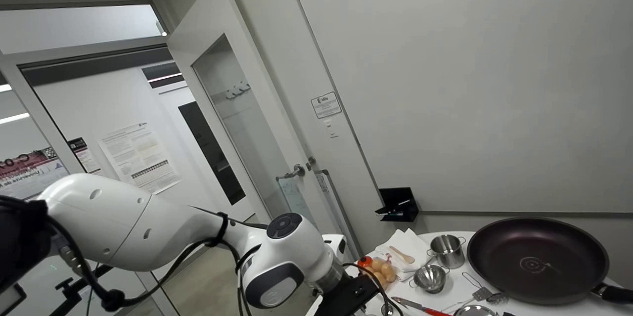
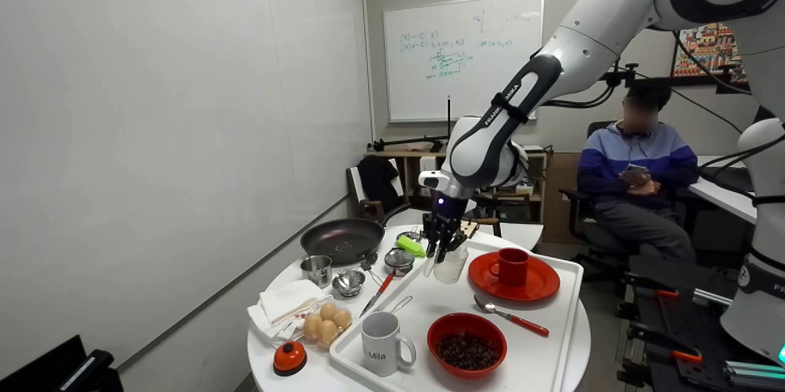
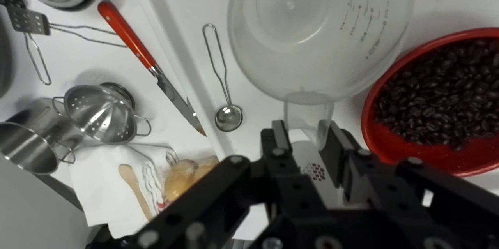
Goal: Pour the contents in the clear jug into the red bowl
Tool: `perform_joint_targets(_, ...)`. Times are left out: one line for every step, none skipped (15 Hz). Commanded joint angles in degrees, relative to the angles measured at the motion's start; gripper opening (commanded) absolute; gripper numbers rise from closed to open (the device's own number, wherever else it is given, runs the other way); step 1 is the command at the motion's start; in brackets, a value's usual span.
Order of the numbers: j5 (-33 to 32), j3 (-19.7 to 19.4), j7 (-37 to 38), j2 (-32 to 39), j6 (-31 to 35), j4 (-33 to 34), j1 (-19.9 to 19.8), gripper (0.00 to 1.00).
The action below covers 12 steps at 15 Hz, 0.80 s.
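The clear jug (image 2: 452, 266) with printed measuring marks is at the far left part of the tray. It fills the top of the wrist view (image 3: 319, 27), where I look into it and see no contents. My gripper (image 3: 305, 129) is shut on the jug's handle, also in an exterior view (image 2: 436, 254). I cannot tell whether the jug's base touches the tray. The red bowl (image 2: 466, 371) stands near the tray's front and shows right of the jug in the wrist view (image 3: 401, 143). It holds dark beans (image 3: 440, 93). An exterior view cuts off my fingertips.
The white tray (image 2: 423, 303) also holds a white mug (image 2: 379, 343), a red plate (image 2: 543, 284) with a red cup (image 2: 513, 266), and a spoon (image 2: 521, 321). Beside it lie a knife (image 3: 128, 34), metal pots (image 2: 317, 269), a pan (image 1: 539, 256) and eggs (image 2: 328, 321).
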Motion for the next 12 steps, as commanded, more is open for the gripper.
perform_joint_targets(-15.8, 1.4, 14.3, 1.8, -0.6, 1.9, -2.7, 0.08)
perform_joint_targets(-20.4, 2.9, 17.9, 1.9, -1.4, 2.3, -4.5, 0.08)
perform_joint_targets(-22.9, 4.4, 20.0, 1.9, -2.4, 2.8, -6.0, 0.08)
perform_joint_targets(-24.9, 6.3, 21.5, 1.8, -3.3, 3.2, -7.8, 0.08)
perform_joint_targets(-25.6, 8.7, 22.0, 1.8, -4.4, 3.7, -10.1, 0.08)
perform_joint_targets(-25.9, 10.8, 22.3, 1.9, -5.3, 4.2, -12.0, 0.08)
perform_joint_targets(-25.3, 13.1, 22.2, 2.0, -6.3, 4.6, -14.0, 0.08)
perform_joint_targets(-24.6, 14.9, 21.9, 2.1, -7.2, 5.0, -15.6, 0.08)
perform_joint_targets(-23.4, 16.9, 21.3, 2.3, -8.3, 5.4, -17.4, 0.08)
perform_joint_targets(-22.6, 18.4, 21.0, 2.4, -9.1, 5.8, -18.7, 0.08)
perform_joint_targets(-22.1, 19.4, 20.9, 2.6, -9.3, 5.9, -19.7, 0.08)
perform_joint_targets(-21.7, 20.4, 20.8, 2.7, -9.6, 6.1, -20.6, 0.08)
